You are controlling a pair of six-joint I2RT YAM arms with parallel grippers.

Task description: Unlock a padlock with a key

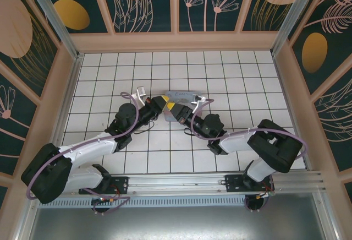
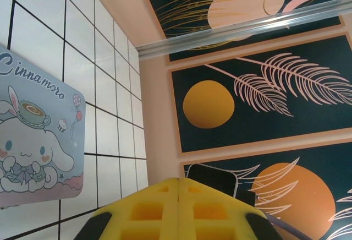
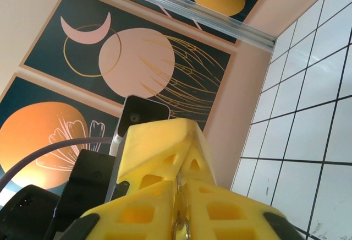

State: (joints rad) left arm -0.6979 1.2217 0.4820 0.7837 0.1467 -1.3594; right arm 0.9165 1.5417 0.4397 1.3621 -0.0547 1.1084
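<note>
top view, bench (image 1: 231, 75): glossy white square tiles with dark joints, closed in by wood-coloured frames that hold dark painted panels.
top view, mat (image 1: 184, 96): flat pale blue rectangle with rounded corners. It lies on the bench.
top view, left gripper (image 1: 166, 107): yellow plastic tip on a black wrist, just at the left edge of the mat.
top view, right gripper (image 1: 177, 113): also at the left edge of the mat, its tip against the left one's.
top view, padlock and key: too small to make out. The two tips meet just at the left side of the mat and cover that spot.
left wrist view, left gripper (image 2: 179, 187): yellow moulded fingers with square hollows. The jaws are pressed together with only a seam between them, and I cannot tell what they pinch.
left wrist view, mat (image 2: 38, 135): matt printed surface with a white long-eared cartoon figure and curly lettering. It is to the left of the jaws.
right wrist view, right gripper (image 3: 181, 187): the same yellow hollowed plastic, the jaws almost pressed together.
right wrist view, small metal part (image 3: 180, 228): thin, shiny and curved, pinched in the slit between the right jaws. I cannot tell if it is the key or the shackle.
right wrist view, left gripper (image 3: 176, 152): a yellow wedge whose tip touches the right tip.
</note>
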